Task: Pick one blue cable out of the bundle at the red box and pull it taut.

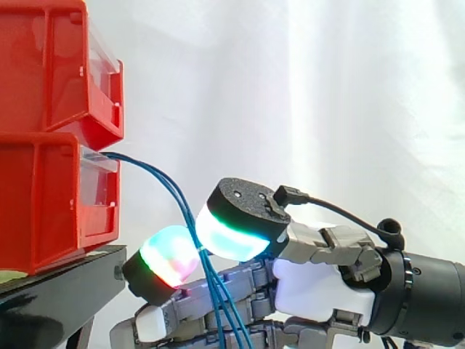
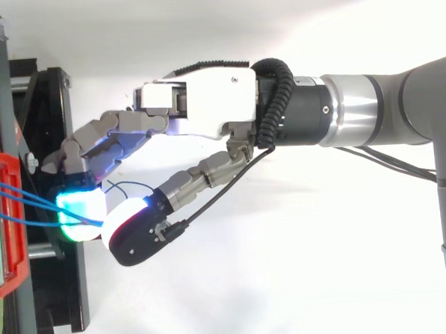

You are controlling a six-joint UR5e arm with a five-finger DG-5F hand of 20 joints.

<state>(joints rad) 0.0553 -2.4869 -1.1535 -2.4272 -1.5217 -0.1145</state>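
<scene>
Several thin blue cables [image 1: 156, 174] leave the front of the lower red box [image 1: 43, 196] and sag down to the right, still slack. They run between two glowing fingertips [image 1: 166, 258] of my hand [image 1: 320, 287], which reaches in from the right, low beside the box. The thumb pad sits against the finger pad with the cables pinched between them. Below the pinch the strands hang down in front of the fingers. From above, the cables [image 2: 30, 203] cross from the red box [image 2: 1, 223] to the pads, and the hand [image 2: 204, 100] stretches out to the left.
A second red bin [image 1: 51, 65] is stacked on the lower one. Both stand on a black stand [image 1: 58, 283], whose edge lies just left of my fingertips. A white curtain hangs behind.
</scene>
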